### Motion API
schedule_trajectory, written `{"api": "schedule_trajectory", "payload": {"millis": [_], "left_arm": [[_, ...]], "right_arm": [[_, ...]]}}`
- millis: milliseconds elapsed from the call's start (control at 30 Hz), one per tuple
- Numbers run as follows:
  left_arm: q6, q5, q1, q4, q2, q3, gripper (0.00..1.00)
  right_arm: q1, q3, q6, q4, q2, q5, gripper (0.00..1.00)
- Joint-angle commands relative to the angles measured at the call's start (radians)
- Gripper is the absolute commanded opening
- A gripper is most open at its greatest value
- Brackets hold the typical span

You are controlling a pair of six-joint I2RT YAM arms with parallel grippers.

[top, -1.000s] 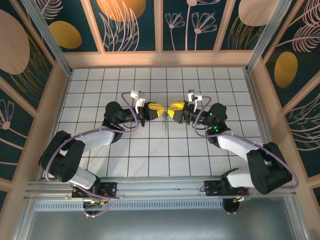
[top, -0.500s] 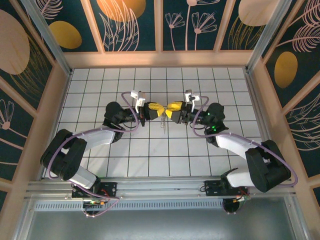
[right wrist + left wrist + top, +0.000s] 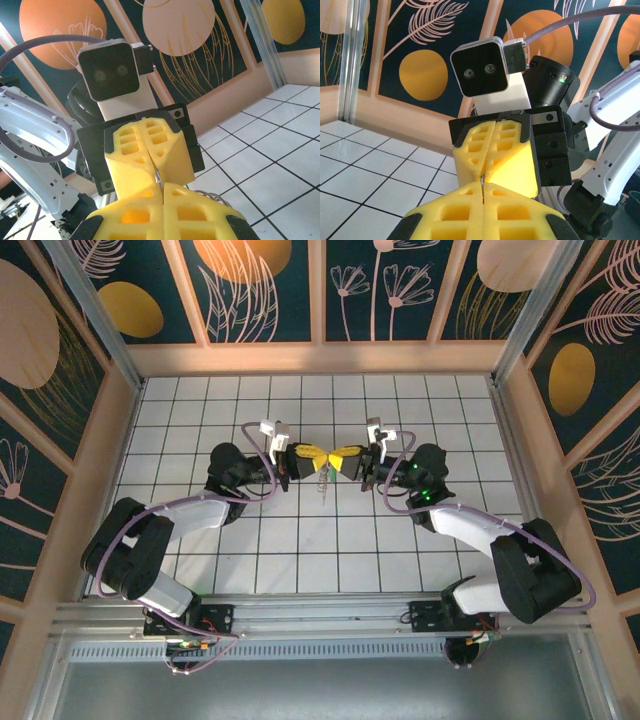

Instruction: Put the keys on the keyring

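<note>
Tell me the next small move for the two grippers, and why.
Probably an opening of the left gripper, the right gripper held shut. Their yellow tips meet above the table, a thin metal loop sits in the seam between them, and a small piece hangs below, so the handover from left to right looks unfinished.

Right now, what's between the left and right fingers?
Thin silvery wire, apparently the keyring, bridges the left fingers and right fingers; both wrist views show it.
</note>
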Motion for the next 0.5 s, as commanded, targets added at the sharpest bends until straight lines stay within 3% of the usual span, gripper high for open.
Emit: {"api": "schedule_trajectory", "payload": {"millis": [0, 133, 300, 467], "left_arm": [[-0.002, 0.017, 0.002, 0.065, -0.003, 0.013, 0.0], [0.018, 0.009, 0.006, 0.016, -0.014, 0.027, 0.0], [0.135, 0.004, 0.02, -0.183, -0.077, 0.066, 0.2], [0.264, 0.013, 0.04, -0.409, -0.133, 0.123, 0.28]], "right_arm": [[0.004, 0.022, -0.008, 0.005, 0.009, -0.014, 0.0], [-0.003, 0.036, -0.031, -0.03, 0.015, -0.014, 0.0], [-0.025, 0.075, -0.081, -0.118, 0.023, -0.026, 0.0], [-0.045, 0.135, -0.142, -0.229, 0.046, -0.059, 0.0]]}}
